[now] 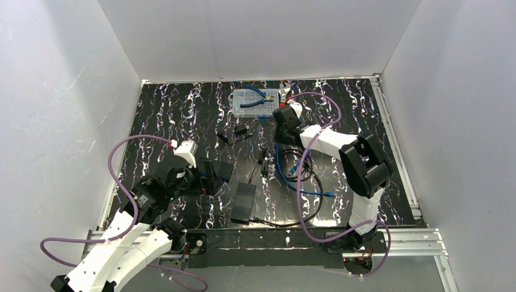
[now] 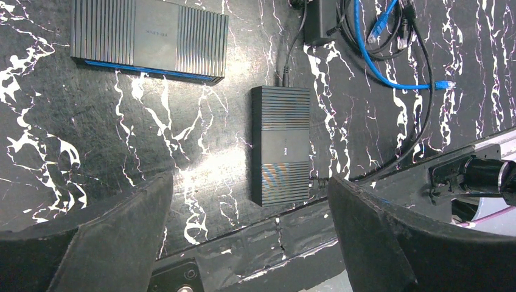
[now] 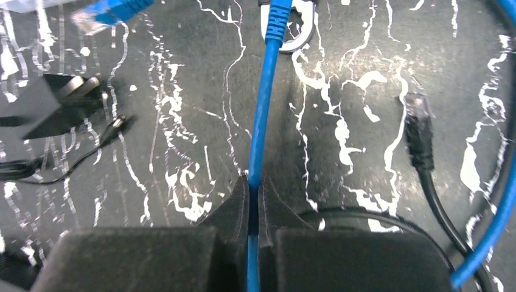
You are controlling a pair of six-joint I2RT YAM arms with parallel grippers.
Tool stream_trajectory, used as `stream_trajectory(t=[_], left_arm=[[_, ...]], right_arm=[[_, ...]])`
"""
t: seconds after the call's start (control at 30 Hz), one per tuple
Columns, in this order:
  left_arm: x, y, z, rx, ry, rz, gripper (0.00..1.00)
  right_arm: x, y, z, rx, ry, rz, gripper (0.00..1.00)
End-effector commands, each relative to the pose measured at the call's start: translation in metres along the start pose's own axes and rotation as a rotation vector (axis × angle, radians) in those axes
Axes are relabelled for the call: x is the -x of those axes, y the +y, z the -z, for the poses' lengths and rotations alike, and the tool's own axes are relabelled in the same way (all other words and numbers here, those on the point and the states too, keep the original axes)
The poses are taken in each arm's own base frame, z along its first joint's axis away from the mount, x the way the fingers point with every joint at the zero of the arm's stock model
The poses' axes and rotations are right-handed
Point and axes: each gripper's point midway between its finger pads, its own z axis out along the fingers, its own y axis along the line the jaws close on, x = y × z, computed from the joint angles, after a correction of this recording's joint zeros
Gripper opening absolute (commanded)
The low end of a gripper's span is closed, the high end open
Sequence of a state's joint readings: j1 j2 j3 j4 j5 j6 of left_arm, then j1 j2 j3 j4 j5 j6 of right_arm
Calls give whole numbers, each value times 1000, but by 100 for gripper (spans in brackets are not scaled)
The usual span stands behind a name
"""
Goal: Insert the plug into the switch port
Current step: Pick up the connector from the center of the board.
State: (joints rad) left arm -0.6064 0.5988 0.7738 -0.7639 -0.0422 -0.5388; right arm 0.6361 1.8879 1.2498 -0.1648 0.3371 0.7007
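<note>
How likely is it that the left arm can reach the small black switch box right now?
Probably yes. The left gripper hangs open and empty, and the switch box lies uncovered right ahead in its wrist view. Only black cables at its two ends sit close.

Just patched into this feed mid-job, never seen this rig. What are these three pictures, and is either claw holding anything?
Two robot arms stand at the near edge of a black marbled table. The overhead picture looks down from behind them: left arm on the left, right arm on the right. The other two pictures come from a camera on each wrist. The left gripper is open, facing a small flat black box and a longer box with a blue edge. The right gripper is shut on a blue cable. A clear parts box and a loose black cable lie on the table.
</note>
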Motion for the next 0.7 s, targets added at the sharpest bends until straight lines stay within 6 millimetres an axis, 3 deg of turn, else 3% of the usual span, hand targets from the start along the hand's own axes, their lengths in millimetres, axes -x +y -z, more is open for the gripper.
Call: stream_trajectory(t=[0.0, 0.13, 0.33, 0.67], left_arm=[[-4, 4, -3, 19, 15, -11, 98], [-5, 5, -3, 20, 16, -11, 98], [-4, 5, -2, 20, 11, -9, 98], [-4, 4, -2, 12, 8, -11, 100]], right_arm=[[48, 18, 47, 110, -150, -45, 1], [68, 29, 92, 217, -211, -61, 1], [99, 46, 176, 406, -320, -59, 1], [139, 45, 307, 615, -553, 29, 1]])
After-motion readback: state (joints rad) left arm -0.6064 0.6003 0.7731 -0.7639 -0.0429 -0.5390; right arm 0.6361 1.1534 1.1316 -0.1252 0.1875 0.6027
